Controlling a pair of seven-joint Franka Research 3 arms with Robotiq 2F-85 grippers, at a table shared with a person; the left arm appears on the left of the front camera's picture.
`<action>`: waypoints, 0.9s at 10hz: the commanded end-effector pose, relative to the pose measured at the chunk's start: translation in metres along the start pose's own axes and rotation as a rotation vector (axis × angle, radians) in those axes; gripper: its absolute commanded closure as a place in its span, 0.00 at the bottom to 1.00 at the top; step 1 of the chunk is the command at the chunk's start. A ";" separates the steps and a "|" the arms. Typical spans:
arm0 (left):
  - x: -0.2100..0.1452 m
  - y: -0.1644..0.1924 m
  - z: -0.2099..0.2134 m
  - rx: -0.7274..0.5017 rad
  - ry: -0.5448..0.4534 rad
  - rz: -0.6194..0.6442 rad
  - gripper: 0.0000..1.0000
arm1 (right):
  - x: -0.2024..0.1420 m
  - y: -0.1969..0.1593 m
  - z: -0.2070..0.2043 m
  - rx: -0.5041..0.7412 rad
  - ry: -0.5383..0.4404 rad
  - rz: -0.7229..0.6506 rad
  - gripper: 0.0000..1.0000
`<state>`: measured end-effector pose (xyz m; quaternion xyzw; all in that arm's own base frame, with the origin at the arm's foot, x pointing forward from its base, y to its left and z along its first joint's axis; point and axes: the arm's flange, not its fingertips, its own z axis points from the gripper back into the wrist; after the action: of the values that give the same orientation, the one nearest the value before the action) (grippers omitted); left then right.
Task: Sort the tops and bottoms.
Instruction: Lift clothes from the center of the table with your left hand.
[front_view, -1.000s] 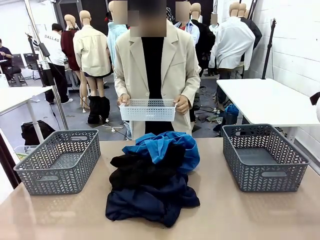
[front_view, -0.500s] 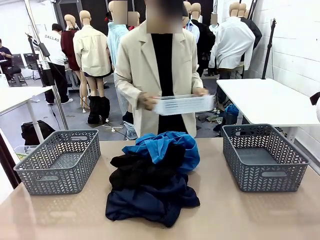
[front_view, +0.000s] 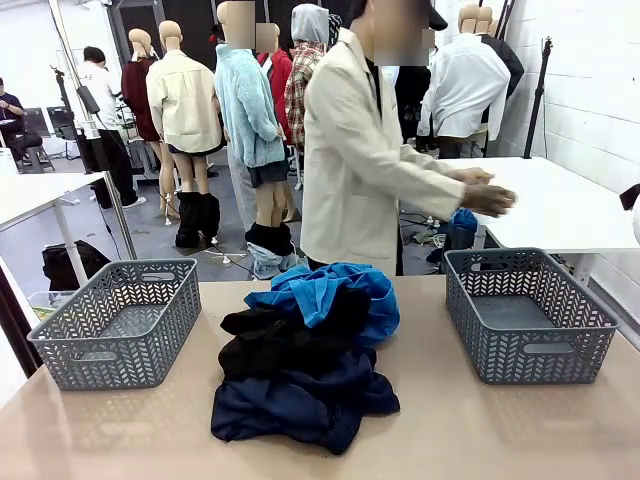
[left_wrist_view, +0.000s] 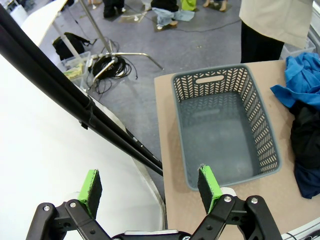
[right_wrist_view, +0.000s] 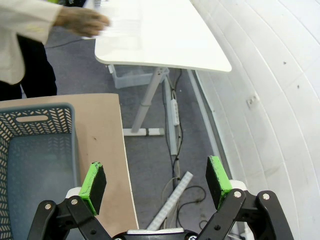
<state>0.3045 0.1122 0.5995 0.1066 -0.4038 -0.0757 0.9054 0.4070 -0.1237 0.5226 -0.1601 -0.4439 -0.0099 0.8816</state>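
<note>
The tops and bottoms lie in one heap at the middle of the tan table (front_view: 460, 430). A bright blue garment (front_view: 325, 288) is at the far end, a black one (front_view: 275, 340) in the middle and a dark navy one (front_view: 300, 400) nearest me. The left wrist view catches the heap's edge: blue (left_wrist_view: 305, 75), black (left_wrist_view: 307, 135), navy (left_wrist_view: 307, 177). My left gripper (left_wrist_view: 149, 184) hangs open off the table's left end, near the left basket (left_wrist_view: 260, 120). My right gripper (right_wrist_view: 155, 178) hangs open over the floor past the table's right end.
Grey lattice baskets stand at the left (front_view: 130, 340) and right (front_view: 520, 355) of the heap, both with bare floors. The right basket's corner (right_wrist_view: 70, 135) shows by my right gripper. A person in a beige coat (front_view: 350, 170) reaches both hands (front_view: 485, 192) over a white side table (front_view: 550, 210).
The person has turned from facing the table to the right, carrying the small white basket toward the side table. The heap and both baskets have not moved.
</note>
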 end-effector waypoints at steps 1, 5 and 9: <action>-0.001 0.002 0.000 0.010 0.003 0.012 0.00 | 0.002 0.000 0.000 0.000 0.001 0.010 0.00; -0.001 0.002 0.000 0.010 0.003 0.012 0.00 | 0.002 0.000 0.000 0.000 0.001 0.010 0.00; -0.001 0.002 0.000 0.010 0.003 0.012 0.00 | 0.002 0.000 0.000 0.000 0.001 0.010 0.00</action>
<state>0.3045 0.1122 0.5995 0.1066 -0.4038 -0.0757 0.9054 0.4070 -0.1237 0.5226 -0.1601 -0.4439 -0.0099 0.8816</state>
